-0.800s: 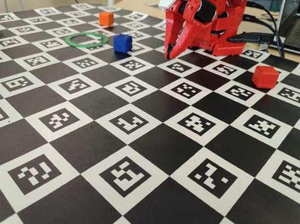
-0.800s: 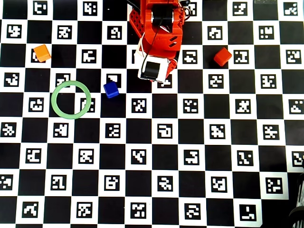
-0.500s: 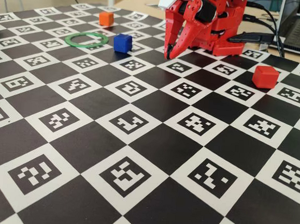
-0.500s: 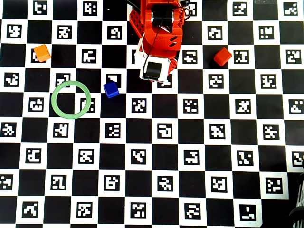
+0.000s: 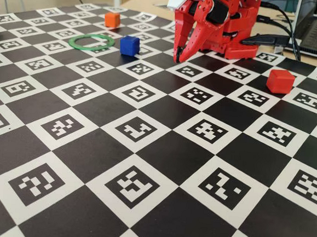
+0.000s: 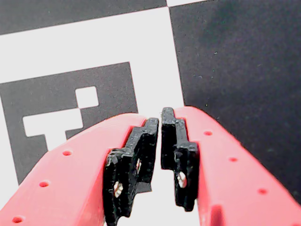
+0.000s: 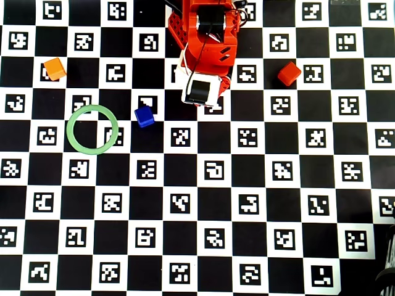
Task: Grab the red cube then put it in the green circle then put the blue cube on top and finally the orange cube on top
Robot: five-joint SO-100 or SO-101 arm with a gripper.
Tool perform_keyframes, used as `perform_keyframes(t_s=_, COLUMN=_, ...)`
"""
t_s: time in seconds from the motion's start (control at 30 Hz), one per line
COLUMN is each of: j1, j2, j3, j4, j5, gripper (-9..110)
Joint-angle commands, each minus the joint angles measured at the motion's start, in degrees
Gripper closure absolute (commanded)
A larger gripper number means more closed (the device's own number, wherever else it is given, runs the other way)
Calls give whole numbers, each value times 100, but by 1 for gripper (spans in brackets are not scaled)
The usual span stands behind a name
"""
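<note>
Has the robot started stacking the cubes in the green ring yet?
Nothing is done yet. The green circle is empty. The gripper has its fingers shut on nothing. Still left: the red cube goes in first, then the blue cube, then the orange cube.

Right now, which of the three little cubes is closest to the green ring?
The blue cube. It sits just right of the green circle in the overhead view, while the orange cube is farther up and the red cube is far across.

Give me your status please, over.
Pincer shut, empty, low over the board near the arm base. Red cube untouched, far from green circle; circle empty. Blue cube beside circle, orange cube apart. Nothing blocking.
</note>
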Motion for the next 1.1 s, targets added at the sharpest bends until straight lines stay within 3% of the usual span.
perform_keyframes(t_s=0.0, j1=26, j2=290, j3=246, j4=343, j5=-26, gripper=107)
perform_keyframes(t_s=1.07, j1=-35, j2=290, j3=246, j4=404, j5=-396, gripper=107)
